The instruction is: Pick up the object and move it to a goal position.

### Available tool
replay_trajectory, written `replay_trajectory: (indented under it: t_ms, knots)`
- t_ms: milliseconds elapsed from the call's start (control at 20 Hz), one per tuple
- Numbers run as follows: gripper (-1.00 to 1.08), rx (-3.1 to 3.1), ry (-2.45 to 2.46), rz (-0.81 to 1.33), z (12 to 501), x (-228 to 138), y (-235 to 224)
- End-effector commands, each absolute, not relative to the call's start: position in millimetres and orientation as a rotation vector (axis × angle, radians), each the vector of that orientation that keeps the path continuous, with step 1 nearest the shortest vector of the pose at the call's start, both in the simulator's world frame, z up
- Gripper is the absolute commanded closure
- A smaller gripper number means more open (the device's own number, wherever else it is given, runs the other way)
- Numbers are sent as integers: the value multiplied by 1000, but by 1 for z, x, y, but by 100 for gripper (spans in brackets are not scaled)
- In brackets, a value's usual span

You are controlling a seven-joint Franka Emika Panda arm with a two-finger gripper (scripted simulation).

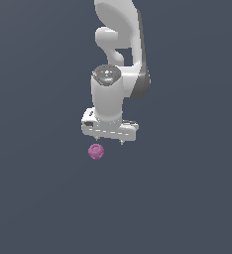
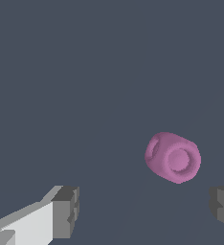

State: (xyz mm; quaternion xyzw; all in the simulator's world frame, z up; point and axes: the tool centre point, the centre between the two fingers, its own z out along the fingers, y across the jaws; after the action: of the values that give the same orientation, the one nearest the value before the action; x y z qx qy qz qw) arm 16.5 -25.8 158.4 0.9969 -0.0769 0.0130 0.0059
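One arm, approach step: the white gripper [image 1: 109,140] hangs above the pink-purple ball [image 1: 96,151], fingers spread wide w/ nothing between them. Wrist view shows the ball [image 2: 173,157] lying free on the surface, off-centre, nearer one dark finger pad [image 2: 67,211] than not. Next move, by judgement: centre over the ball, descend, then close. Surface: plain dark grey-blue floor [image 1: 187,208], featureless; no goal marker seen.
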Motion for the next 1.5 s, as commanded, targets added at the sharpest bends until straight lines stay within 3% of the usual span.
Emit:
replay_trajectory:
  t_ms: [0,600,1050,1450]
  knots:
    - [-92,3113,-367,31,145,15,-39]
    - [-92,3026,-846,2,94,4,-93]
    - [-92,3015,-881,-1,87,2,-97]
    - [-92,3013,-889,0,50,1,-98]
